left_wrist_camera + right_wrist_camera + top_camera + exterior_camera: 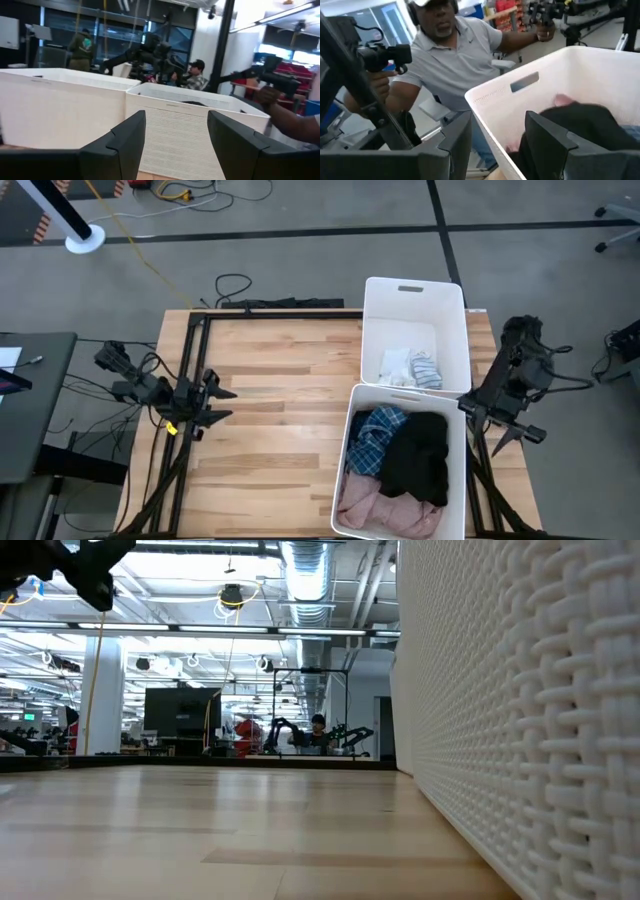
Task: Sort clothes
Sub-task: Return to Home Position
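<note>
The near white bin (pixel 352 480) holds a blue plaid shirt (pixel 374 438), a black garment (pixel 420 455) and a pink one (pixel 380 508). The far white bin (pixel 415 305) holds small white and striped socks (pixel 410 367). My left gripper (pixel 228 404) is open and empty at the table's left edge, pointing toward the bins. My right gripper (pixel 515 435) is open and empty beside the near bin's right wall; its wrist view shows the black garment (pixel 580 125) inside that bin.
The two bins fill the table's right part; bare wood (pixel 280 410) lies between them and my left gripper. A person (pixel 455 55) holding hand grippers sits close to the table beyond the near bin. A dark frame runs along the table's left and far edges.
</note>
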Robot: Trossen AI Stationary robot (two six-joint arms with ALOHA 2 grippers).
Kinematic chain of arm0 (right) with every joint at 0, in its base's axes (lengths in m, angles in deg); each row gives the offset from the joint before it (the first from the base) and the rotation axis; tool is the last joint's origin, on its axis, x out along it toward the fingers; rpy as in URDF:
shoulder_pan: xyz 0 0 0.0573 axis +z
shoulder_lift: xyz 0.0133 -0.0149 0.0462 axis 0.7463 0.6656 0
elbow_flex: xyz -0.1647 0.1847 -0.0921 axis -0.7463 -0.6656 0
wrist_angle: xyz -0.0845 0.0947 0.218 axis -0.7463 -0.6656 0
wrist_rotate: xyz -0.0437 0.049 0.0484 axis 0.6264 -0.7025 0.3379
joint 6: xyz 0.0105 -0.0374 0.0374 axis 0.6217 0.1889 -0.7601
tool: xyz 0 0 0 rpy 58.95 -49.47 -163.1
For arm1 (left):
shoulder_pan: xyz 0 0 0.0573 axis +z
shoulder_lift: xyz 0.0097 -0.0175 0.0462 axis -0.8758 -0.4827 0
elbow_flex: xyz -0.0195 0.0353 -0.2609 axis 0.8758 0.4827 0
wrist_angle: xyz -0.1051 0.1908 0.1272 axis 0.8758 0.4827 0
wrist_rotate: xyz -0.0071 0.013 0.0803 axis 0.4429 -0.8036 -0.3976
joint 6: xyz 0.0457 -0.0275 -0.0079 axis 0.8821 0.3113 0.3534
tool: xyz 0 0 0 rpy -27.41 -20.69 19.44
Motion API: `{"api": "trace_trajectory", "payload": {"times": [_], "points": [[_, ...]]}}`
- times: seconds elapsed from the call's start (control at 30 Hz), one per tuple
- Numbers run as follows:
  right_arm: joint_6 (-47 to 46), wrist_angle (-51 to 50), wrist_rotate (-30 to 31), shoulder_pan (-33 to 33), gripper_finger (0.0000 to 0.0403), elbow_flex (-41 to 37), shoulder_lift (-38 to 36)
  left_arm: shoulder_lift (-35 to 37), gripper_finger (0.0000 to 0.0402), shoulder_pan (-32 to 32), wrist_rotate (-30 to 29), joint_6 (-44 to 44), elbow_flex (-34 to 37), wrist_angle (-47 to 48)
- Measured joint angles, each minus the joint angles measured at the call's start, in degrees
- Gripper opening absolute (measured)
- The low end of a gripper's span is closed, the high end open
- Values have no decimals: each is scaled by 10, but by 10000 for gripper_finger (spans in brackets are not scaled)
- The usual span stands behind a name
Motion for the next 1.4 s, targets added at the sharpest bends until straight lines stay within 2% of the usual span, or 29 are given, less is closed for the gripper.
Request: {"api": "trace_trajectory", "payload": {"times": [0.2, 0.43, 0.67, 0.93, 1.17, 1.4], "points": [[-2, -2, 7, 30, 196, -7, 0, 6, 209, 0, -32, -1, 10, -5], [71, -23, 7, 80, 196, -7, -1, 6, 209, 0, -49, -18, 11, -10], [68, -72, 31, 117, 196, -7, -38, 6, 209, 0, -58, -22, 11, -10], [94, -95, 40, 120, 196, -7, -126, 6, 209, 0, -67, -27, 11, -6], [92, -88, 45, 116, 196, -12, -125, 2, 209, 0, -67, -28, 11, -1], [89, -74, 59, 80, 196, -23, -124, 0, 209, 0, -67, -33, 11, -1]]}}
